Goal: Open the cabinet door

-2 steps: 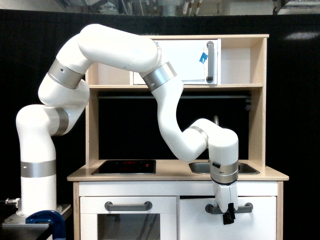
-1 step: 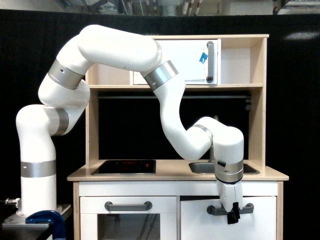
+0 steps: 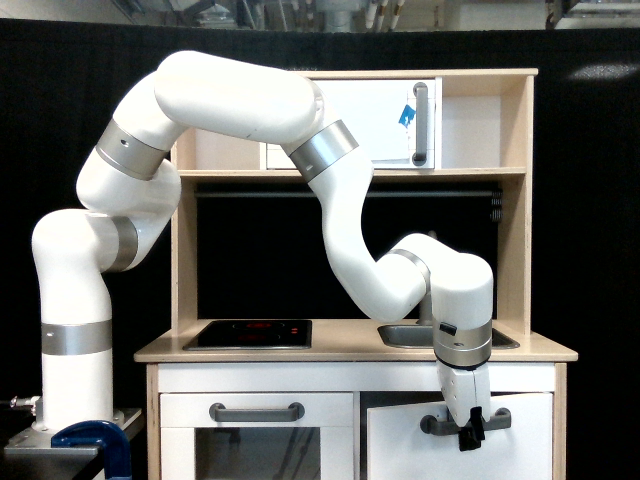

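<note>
one hand: the hand (image 3: 467,433) hangs straight down from the wrist, its dark fingertips (image 3: 466,438) over the middle of the grey bar handle (image 3: 466,422); it is open at the handle, though the tips are too small and dark to see exactly how they sit against it.
handle: horizontal grey bar near the top edge of the cabinet door (image 3: 455,445), both ends showing either side of the hand.
door position: lower part of the toy kitchen, on the exterior view's right, below the sink (image 3: 495,337) and under the counter (image 3: 340,345); its top edge sits slightly askew with a dark gap along the left side, so i judge it cracked open a little, not yet swung wide.
how it will handle: a plain white panel, stiff, likely light, turning on hinges i cannot see; the bar is rigid and smooth, so a grip could slide along it.
where to hold: mid-bar, where the hand is now, seems sound; the pull should follow the door's arc rather than a straight line.
neighbours: the oven door (image 3: 256,440), with a like handle and a glass window, sits just beside it on the exterior view's left; the upper white door (image 3: 360,115) with a vertical handle and blue tape is well apart, above.
arm: the white arm (image 3: 230,100) arches over the hob (image 3: 250,333).
</note>
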Motion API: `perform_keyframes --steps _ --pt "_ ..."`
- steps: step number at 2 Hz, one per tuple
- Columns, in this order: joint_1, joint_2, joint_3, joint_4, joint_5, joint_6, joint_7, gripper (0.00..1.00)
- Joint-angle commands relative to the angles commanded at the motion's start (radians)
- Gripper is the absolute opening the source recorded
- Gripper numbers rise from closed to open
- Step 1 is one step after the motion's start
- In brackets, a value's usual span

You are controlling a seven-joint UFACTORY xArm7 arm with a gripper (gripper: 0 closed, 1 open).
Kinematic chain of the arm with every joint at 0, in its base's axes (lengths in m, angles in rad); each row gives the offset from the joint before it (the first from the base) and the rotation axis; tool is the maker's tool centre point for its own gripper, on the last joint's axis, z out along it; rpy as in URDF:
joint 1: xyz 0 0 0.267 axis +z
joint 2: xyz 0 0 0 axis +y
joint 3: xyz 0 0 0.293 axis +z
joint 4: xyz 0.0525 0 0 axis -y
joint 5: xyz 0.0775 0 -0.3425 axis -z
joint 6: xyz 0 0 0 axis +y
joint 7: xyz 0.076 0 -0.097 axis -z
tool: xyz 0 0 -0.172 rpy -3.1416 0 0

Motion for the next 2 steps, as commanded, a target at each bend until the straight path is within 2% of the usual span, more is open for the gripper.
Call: perform_keyframes --steps 2 --pt "-0.036 0.099 -0.025 0.191 -0.091 0.105 0.043 1.0"
